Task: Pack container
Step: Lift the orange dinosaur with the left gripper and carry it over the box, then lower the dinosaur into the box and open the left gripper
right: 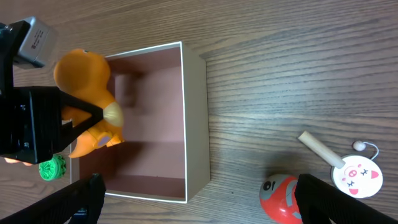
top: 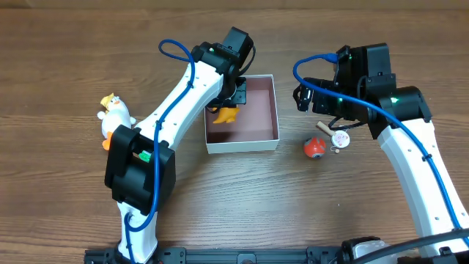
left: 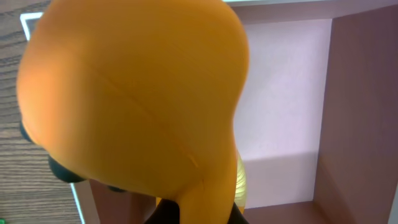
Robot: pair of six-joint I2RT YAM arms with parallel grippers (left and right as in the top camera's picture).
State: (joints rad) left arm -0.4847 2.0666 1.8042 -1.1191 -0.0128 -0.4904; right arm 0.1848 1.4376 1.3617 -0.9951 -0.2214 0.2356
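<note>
The wooden counter [top: 58, 44] carries everything. The left arm [top: 176, 103] reaches from the near edge up and over the container [top: 242, 144], which sits open near the middle of the counter, between the two arms. The right arm [top: 410, 161] bends in from the right side and stops short of the box. The left end effector [top: 230, 103] is pressed tight onto an orange toy [top: 223, 115], holding it over the left part of the maroon inside; whether the toy touches the floor cannot be told. The right end effector [right: 198, 183] is spread wide and holds nothing. A white-and-orange duck toy [top: 115, 111] lies well to the left. A red round toy [top: 314, 148] rests near the container's front right corner, just beside a small pig-faced rattle [top: 338, 137] with a wooden handle.
</note>
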